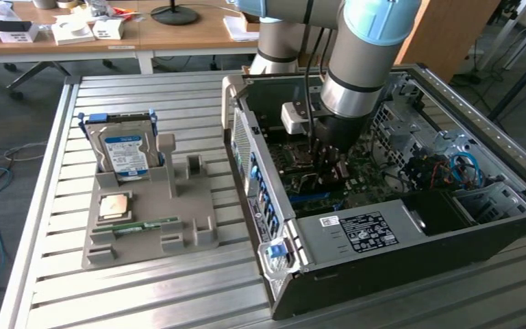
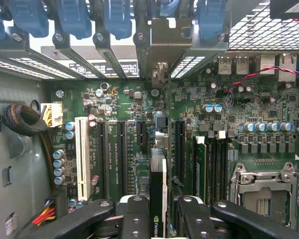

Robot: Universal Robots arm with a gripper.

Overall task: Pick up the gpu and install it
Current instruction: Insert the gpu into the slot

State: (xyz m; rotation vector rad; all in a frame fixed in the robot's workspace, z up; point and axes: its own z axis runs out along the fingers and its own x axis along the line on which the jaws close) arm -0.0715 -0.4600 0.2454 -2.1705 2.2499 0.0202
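A: Steel computer case (image 1: 382, 236) is entered by the arm; where is the gpu (image 2: 158, 189)?

B: It is held edge-on between the fingers (image 2: 134, 219), above the motherboard (image 2: 139, 134). It should be kept square to the expansion slot (image 2: 159, 137), bracket (image 2: 162, 45) aligned.

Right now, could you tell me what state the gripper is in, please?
Gripper: closed on the gpu, held edge-on above the motherboard inside the computer case.

Hard drive (image 1: 126, 152) upright in grey holder (image 1: 190, 226) beside open computer case (image 1: 382, 274).
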